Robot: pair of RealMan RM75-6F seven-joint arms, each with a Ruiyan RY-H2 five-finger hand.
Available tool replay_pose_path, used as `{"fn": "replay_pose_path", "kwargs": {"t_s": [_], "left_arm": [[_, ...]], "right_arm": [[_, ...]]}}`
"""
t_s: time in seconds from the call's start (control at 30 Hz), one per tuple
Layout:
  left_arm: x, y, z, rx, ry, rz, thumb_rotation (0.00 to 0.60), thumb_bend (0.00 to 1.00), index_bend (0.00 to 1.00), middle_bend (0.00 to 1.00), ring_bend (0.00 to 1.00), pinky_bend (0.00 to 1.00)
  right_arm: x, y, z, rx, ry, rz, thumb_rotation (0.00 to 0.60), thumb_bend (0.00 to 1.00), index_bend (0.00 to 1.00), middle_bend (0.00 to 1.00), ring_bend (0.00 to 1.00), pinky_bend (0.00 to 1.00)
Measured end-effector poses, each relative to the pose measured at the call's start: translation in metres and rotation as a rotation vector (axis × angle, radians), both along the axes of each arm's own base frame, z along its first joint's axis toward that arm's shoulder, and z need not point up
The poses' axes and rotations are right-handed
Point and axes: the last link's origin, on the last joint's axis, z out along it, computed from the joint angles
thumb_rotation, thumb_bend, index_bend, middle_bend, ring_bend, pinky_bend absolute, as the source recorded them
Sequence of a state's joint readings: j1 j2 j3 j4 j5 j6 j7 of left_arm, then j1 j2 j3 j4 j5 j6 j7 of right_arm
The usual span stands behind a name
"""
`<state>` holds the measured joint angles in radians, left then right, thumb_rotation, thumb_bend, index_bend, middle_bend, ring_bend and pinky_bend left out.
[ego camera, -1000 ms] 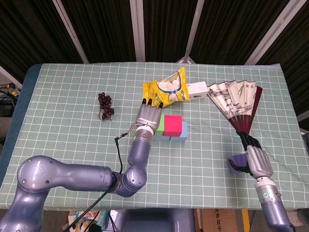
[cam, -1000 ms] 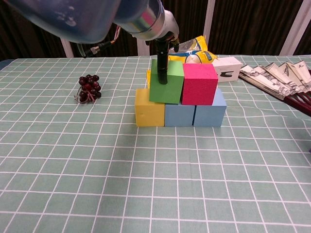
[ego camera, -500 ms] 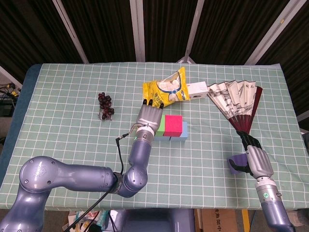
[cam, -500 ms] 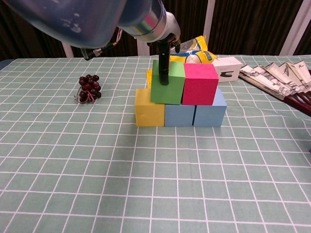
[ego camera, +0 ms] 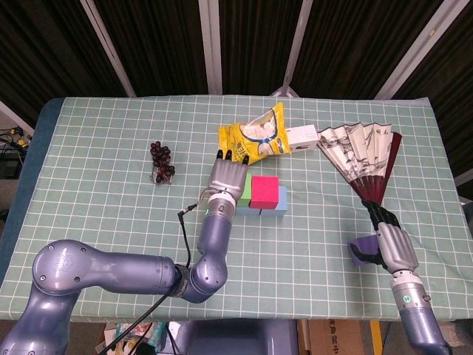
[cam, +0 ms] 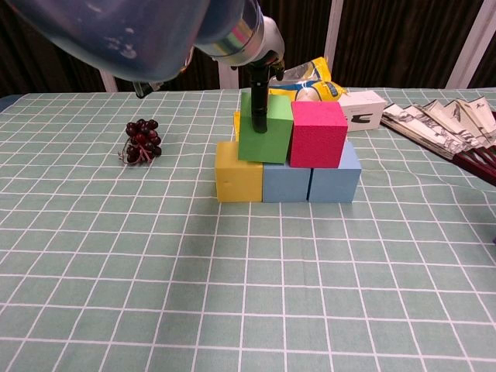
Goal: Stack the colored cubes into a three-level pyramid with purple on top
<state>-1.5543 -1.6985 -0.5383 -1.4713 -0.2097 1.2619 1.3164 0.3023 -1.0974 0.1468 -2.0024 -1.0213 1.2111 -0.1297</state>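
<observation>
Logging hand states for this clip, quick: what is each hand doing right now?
Left hand: grips the green cube on the second level.
Right hand: holds the purple cube at the table's near right edge.

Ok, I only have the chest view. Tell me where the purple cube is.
Observer: The purple cube lies near the table's front right edge, outside your frame.
Operator: Report the right hand.
Observer: The right hand is beside it, fingers stretched toward the fan, only the thumb over the cube; I cannot tell if it grips.
Operator: Now the left hand from above.
Observer: The left hand covers the green cube from above, palm down.
</observation>
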Motion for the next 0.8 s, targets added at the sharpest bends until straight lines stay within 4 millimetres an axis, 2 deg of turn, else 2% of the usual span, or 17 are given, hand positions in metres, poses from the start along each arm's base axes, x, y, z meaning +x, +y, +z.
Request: {"fn": "replay_pose_path", "kwargs": {"t_s": [0.8], "left_arm": [[-0.0005, -0.0047, -0.0001, 0.013, 0.000, 0.011, 0.600, 0.42, 0.00, 0.39, 0.04, 0.00]], "right_arm": [[0.0013, 0.0008, 0.0001, 0.003, -0.009, 0.000, 0.600, 0.34, 0.00, 0.06, 0.00, 0.00]]}}
